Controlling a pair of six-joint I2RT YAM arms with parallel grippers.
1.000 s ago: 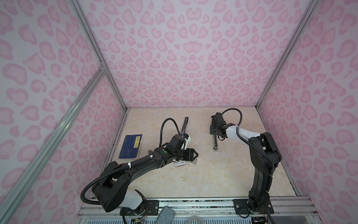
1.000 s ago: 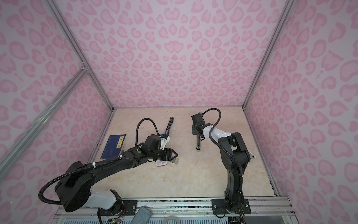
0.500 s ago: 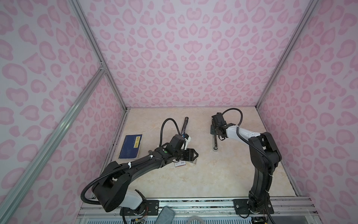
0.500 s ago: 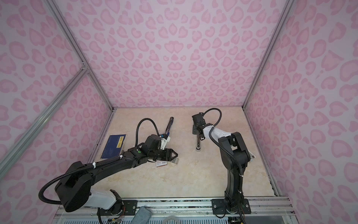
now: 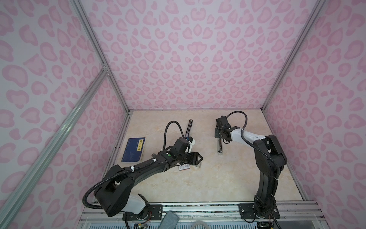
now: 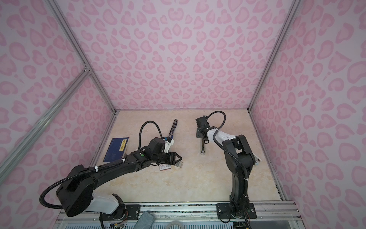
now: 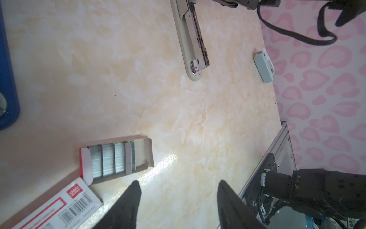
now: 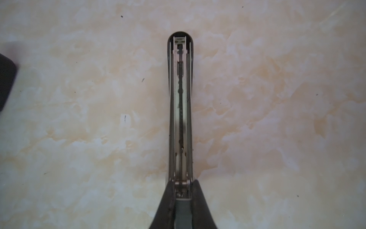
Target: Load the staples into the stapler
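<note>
Several thin grey metallic staples (image 7: 111,160): strips side by side in an open white cardboard tray (image 7: 141,152) on the beige marbled tabletop (image 7: 178,119).
Left gripper (image 7: 178,183): jaws well apart, empty, just beside the tray.
Right gripper (image 8: 183,184): closed on the rear of the long grey metal stapler (image 8: 179,99).

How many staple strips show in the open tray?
4 strips side by side in the tray: first, second and third from its red-edged end, a fourth, seemingly tipped, nearest the bare end. More may hide beneath.
</note>
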